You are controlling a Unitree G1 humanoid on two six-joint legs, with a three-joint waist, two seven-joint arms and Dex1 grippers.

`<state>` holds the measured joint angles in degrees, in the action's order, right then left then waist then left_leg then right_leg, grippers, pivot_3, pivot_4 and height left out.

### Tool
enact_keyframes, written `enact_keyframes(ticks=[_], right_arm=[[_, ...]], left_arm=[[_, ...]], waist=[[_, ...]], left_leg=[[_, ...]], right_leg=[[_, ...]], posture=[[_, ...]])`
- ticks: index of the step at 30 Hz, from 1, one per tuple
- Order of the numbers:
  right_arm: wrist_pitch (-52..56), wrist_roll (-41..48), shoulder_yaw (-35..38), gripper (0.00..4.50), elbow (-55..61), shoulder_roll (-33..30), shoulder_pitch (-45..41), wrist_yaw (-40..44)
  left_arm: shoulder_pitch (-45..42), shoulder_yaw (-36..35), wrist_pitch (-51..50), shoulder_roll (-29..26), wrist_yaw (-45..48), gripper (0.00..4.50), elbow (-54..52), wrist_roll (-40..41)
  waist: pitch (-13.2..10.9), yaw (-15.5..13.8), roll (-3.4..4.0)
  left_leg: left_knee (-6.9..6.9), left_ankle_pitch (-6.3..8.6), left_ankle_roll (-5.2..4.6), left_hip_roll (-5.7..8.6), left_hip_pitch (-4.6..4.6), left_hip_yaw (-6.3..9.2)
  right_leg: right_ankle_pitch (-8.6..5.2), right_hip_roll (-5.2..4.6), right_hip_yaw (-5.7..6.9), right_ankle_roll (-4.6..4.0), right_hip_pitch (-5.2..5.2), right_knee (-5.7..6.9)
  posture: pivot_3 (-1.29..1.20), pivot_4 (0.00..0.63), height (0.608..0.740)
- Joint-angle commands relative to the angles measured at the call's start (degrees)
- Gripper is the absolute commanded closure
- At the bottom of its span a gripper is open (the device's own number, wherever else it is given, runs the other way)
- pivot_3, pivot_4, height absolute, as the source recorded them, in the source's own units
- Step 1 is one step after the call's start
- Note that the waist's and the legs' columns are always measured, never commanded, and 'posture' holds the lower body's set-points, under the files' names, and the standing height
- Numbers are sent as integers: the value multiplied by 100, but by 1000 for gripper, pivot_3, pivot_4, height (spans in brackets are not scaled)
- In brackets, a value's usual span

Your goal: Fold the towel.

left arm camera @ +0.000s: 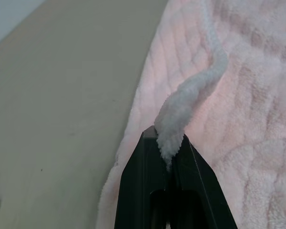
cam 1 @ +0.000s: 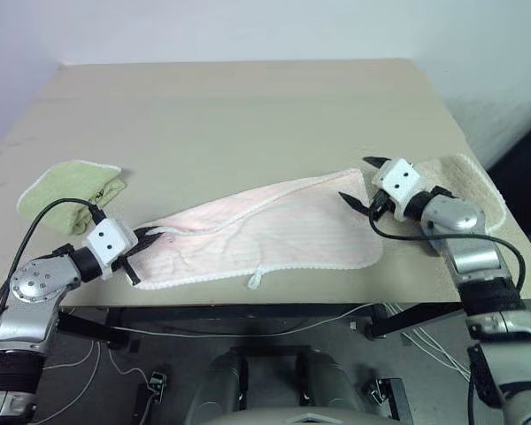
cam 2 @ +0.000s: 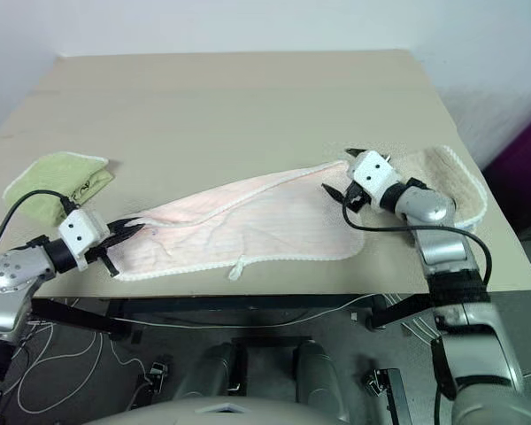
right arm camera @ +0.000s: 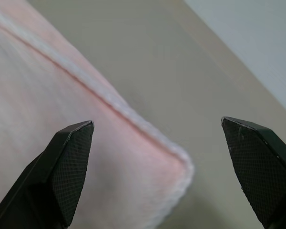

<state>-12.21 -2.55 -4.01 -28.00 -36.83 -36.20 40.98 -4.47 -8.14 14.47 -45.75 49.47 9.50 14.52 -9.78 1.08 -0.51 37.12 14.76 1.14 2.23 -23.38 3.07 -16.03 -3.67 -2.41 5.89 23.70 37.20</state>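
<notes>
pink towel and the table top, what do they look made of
Towel: looks like soft terry cloth, matte and fuzzy, with a nubbly white edge pinched in the left gripper. Table: smooth, matte beige board, probably laminate or painted wood; the look leaves it open.

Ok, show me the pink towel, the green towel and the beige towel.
pink towel (cam 1: 274, 226), left eye view, on its middle.
green towel (cam 1: 66, 188), left eye view, on its top face.
beige towel (cam 2: 447, 181), right eye view, on the part past the right arm.

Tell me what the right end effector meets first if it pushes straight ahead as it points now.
Probably the pink towel's right corner: the open right end effector straddles that scalloped corner, with bare table beyond.
</notes>
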Motion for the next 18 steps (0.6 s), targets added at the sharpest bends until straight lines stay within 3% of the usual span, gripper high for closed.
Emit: enact_keyframes(ticks=[1, 12, 15, 18], right_arm=[[-713, -388, -169, 0, -1055, -85, -666, -40], [-1827, -1475, -865, 0, -3557, 78, -1962, -694], [-1982, -1563, -904, 616, -3759, 92, -2052, -776], [-2117, -1568, -898, 1611, -3832, 90, -2081, -767]], left_arm=[[142, -313, -40, -54, -12, 4434, -145, 91], [481, -439, 8, 46, -68, 4434, -335, -17], [520, -468, 29, 56, -93, 4500, -312, -40], [554, -461, 68, 60, -97, 4500, -272, -66]], waist=[[0, 6, 0], [-1, 11, 1], [-1, 9, 1], [-1, 13, 1]], left_leg=[[0, 0, 0, 0, 0, -1], [-4, 0, 1, 0, 0, -2], [-3, -1, 1, 0, 0, -2], [-3, -1, 1, 0, 0, -2]], right_leg=[[0, 0, -1, 0, 0, -1], [0, -2, -5, -1, 2, -1], [0, -3, -5, -1, 2, -1], [0, -3, -5, -1, 2, -1]], posture=[[0, 150, 740], [0, 150, 740], [0, 150, 740], [0, 150, 740]])
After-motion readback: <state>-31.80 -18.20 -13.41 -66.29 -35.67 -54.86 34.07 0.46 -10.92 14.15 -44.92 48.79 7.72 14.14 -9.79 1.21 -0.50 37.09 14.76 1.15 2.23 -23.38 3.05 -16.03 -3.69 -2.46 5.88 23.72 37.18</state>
